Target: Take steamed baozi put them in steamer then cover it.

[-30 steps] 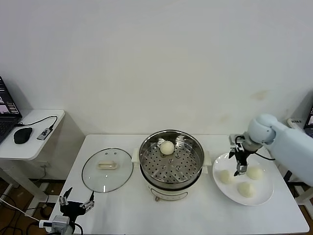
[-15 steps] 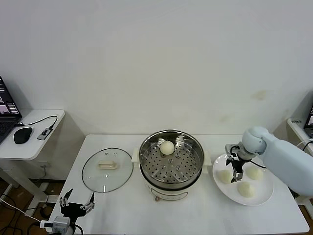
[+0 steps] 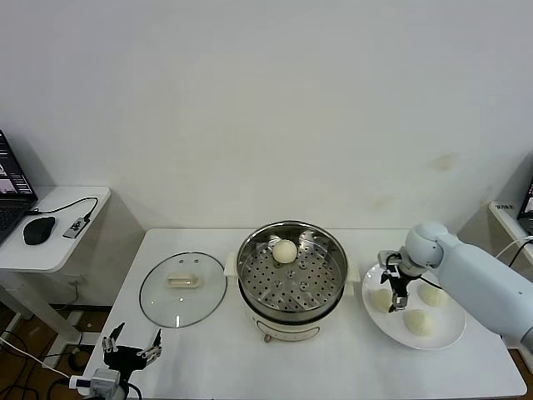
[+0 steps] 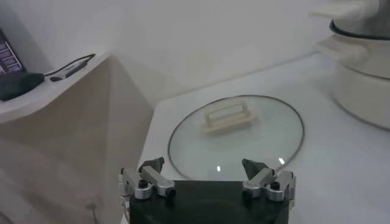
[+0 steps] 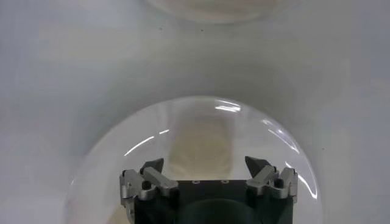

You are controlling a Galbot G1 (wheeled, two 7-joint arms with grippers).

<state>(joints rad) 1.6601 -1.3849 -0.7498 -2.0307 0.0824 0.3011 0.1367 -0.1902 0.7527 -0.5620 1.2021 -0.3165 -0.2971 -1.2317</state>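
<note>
The steel steamer (image 3: 291, 279) stands mid-table with one baozi (image 3: 285, 251) on its perforated tray. Three more baozi lie on a white plate (image 3: 445, 335) to its right. My right gripper (image 3: 393, 287) is open just above the leftmost bun (image 3: 380, 301). In the right wrist view that bun (image 5: 204, 143) shows as a cream shape between the spread fingertips (image 5: 152, 165), and my right gripper (image 5: 204, 165) holds nothing. The glass cover (image 3: 182, 288) lies flat left of the steamer. My left gripper (image 3: 131, 347) is parked open near the table's front left edge.
A side desk (image 3: 58, 242) with a mouse and cable stands at far left. In the left wrist view my left gripper (image 4: 207, 168) faces the cover (image 4: 262, 143) with its cream handle (image 4: 226, 117), and the steamer's base (image 4: 365, 79) shows beyond.
My right gripper has moved left and lower over the plate, from between the buns to above the leftmost bun. The left arm and the cover have not moved.
</note>
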